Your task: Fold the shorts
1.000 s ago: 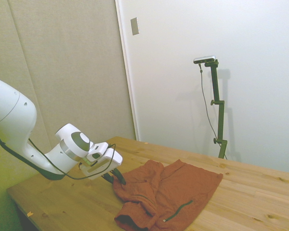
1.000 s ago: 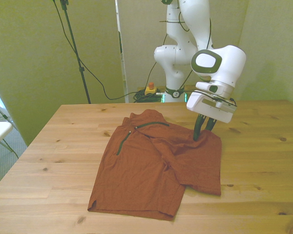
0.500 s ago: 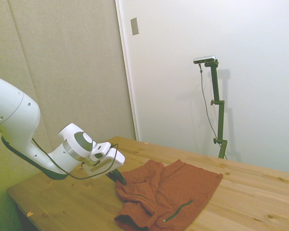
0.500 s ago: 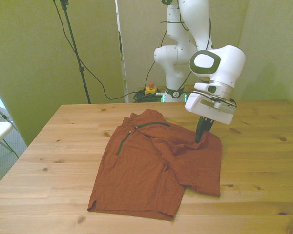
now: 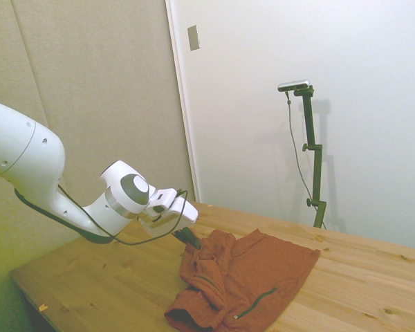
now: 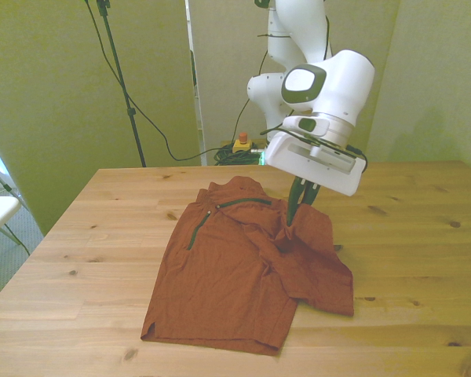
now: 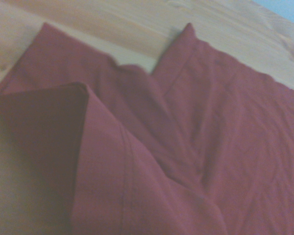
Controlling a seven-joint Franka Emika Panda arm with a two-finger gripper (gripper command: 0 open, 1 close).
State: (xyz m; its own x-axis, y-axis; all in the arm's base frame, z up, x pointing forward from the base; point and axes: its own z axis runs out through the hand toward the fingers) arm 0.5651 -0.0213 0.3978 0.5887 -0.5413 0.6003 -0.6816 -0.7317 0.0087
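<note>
Your arm [image 6: 318, 82] reached low over the table [image 6: 424, 259], wrist bent so the gripper [image 6: 297, 214] pointed steeply down. Its fingers were pinched closed on a raised bunch of the shorts [image 6: 243, 271] at their edge on the front view's right (the fabric peaked up there). The rest lay spread, wrinkled, on the table's middle, its green drawstring [image 6: 242, 202] showing.

Side view: we look from off one side of the wooden table [image 5: 373, 277], at a distance, the arm [image 5: 69, 200] entering from the picture's left. Front view: we look across the table, slightly downward. Wrist view: close, soft focus. All three share the shorts [image 5: 242, 277] [image 6: 243, 267] [image 7: 186, 147].
</note>
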